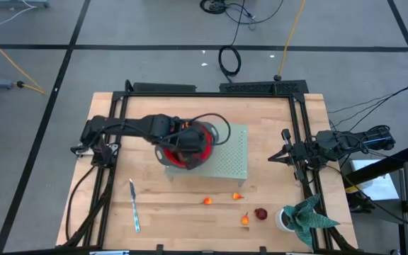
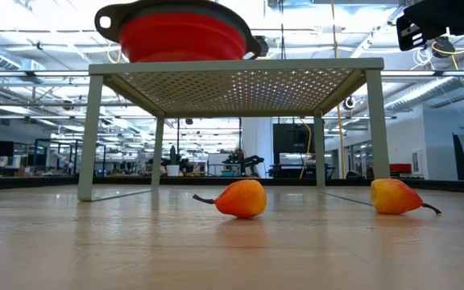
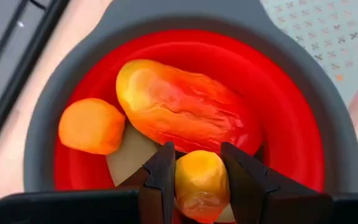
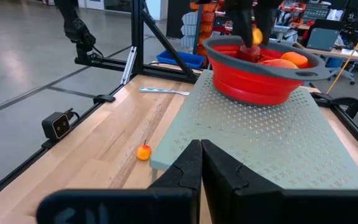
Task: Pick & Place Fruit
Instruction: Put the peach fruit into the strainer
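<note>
Left wrist view: a small yellow-orange fruit [image 3: 200, 183] sits pinched between my left hand's [image 3: 199, 186] two fingers, held over the red colander [image 3: 291, 134] with its grey rim. Already inside the colander lie a long red-orange fruit [image 3: 182, 106] and a round orange one [image 3: 92, 126]; a pale piece shows under them, but I cannot tell what it is.

Seen from above, the colander rests on the perforated grey-green rack [image 1: 231, 157] near the middle of the desk [image 1: 176, 212], and my left hand hangs right over it. So I judge this step to be the drop, with the release not yet made.

Left on the desk, toward six o'clock of the rack: two small orange fruits [image 1: 207, 201] [image 1: 237, 197], and farther out toward five o'clock another orange one [image 1: 245, 220] beside a dark red round fruit [image 1: 261, 213]. Four remain, by my reckoning.

My right hand [image 1: 273, 158] waits at three o'clock off the rack, its fingers pressed together on nothing. A silver knife [image 1: 134, 205] lies at seven o'clock, a potted plant [image 1: 303, 218] in the corner.
</note>
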Tool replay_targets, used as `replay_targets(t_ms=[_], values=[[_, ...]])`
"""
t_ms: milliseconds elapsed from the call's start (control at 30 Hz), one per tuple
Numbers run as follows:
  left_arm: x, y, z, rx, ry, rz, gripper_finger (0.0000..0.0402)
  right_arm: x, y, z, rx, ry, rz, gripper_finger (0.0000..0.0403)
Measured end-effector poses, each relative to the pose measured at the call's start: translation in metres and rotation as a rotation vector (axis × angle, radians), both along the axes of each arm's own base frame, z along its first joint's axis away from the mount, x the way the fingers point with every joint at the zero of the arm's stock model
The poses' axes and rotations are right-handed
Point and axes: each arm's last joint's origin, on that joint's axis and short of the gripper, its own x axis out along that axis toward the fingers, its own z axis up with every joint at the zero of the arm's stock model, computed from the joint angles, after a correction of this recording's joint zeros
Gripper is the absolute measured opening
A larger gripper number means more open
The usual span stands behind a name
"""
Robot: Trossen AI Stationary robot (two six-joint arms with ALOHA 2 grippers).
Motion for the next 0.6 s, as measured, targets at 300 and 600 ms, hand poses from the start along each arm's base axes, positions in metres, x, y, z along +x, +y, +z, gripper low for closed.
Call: replay_targets(t_ms=[300, 600], values=[[0.0, 0.016, -0.001, -0.196, 0.017, 0.079, 0.0106, 0.0, 0.0, 0.0, 0.0, 0.0, 0.0, 0.0004], [-0.001, 0.017, -0.002, -0.239, 0.024, 0.098, 0.0106, 0.0, 0.0, 0.0, 0.0, 0.0, -0.001, 0.0004]])
